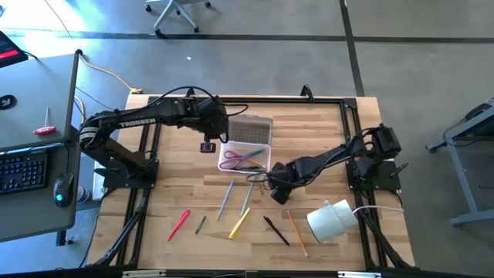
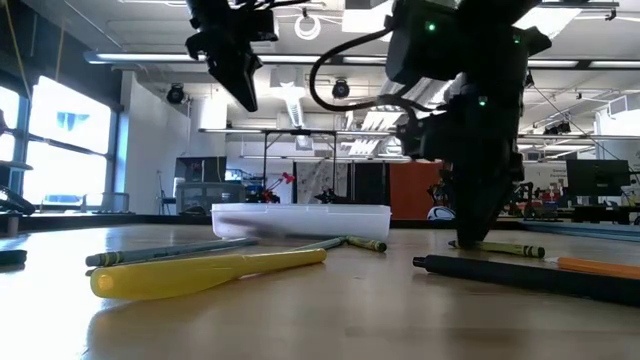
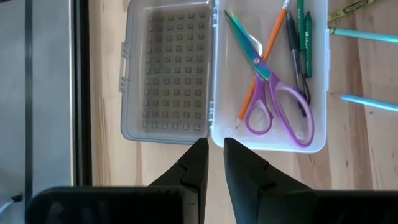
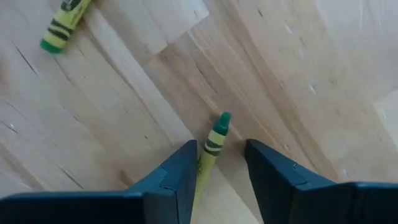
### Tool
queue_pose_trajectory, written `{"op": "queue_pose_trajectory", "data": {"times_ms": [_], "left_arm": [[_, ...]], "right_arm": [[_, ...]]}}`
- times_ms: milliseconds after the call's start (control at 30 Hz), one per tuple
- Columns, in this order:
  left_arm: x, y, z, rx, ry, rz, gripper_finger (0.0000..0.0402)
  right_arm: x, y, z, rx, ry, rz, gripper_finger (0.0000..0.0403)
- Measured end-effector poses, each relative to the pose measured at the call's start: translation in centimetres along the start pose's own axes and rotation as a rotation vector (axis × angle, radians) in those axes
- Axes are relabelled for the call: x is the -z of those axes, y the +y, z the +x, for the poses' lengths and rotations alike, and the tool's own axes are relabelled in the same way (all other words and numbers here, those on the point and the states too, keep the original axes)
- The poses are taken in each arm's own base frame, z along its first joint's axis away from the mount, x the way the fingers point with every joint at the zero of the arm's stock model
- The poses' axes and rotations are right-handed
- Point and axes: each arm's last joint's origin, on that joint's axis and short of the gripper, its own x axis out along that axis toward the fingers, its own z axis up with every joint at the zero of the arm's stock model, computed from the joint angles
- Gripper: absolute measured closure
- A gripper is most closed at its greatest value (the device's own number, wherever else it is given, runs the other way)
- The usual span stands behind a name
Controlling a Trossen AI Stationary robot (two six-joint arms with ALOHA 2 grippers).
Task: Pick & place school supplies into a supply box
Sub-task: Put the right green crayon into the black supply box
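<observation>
right gripper (image 4: 217, 165) is down on the table, fingers narrowly parted around a green crayon (image 4: 214, 142); centre it, then squeeze. left gripper (image 3: 212, 162), fingers nearly together, hovers beside the supply box (image 3: 317, 93).

Both arms are matte black with slim jointed links. The left arm (image 1: 143, 122) carries white TROSSEN lettering along its upper link, and black cables loop over it. The right arm (image 1: 328, 160) shows small green indicator lights. Each gripper ends in two dark, wedge-shaped fingers (image 3: 193, 169).
</observation>
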Motion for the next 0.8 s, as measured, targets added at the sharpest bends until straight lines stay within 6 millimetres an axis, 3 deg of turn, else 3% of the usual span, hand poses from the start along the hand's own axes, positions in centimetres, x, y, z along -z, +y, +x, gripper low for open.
{"op": "queue_pose_trajectory", "data": {"times_ms": [133,300,400,533,633,800], "left_arm": [[-0.1,0.1,0.0,-0.006,-0.013,-0.001,0.0316],[-0.1,0.1,0.0,-0.006,-0.012,-0.002,0.0316],[-0.1,0.1,0.0,-0.006,-0.012,-0.002,0.0316],[-0.2,0.1,0.0,-0.008,-0.015,-0.01,0.0316],[-0.3,0.2,0.0,-0.021,-0.031,-0.011,0.0316],[-0.6,0.3,0.0,-0.039,-0.062,-0.015,0.0316]], "right_arm": [[0.0,0.0,0.2,-0.004,0.008,-0.025,0.0306],[-0.3,-0.5,0.4,-0.01,0.028,-0.05,0.0388],[-0.7,-0.8,0.0,-0.026,0.029,-0.055,0.0384],[-1.3,-1.0,-2.3,0.017,-0.015,-0.107,0.0381],[-2.6,-1.6,-5.4,0.107,-0.185,-0.16,0.0396],[-6.0,-2.3,-8.1,0.124,-0.496,-0.251,0.0388]]}}
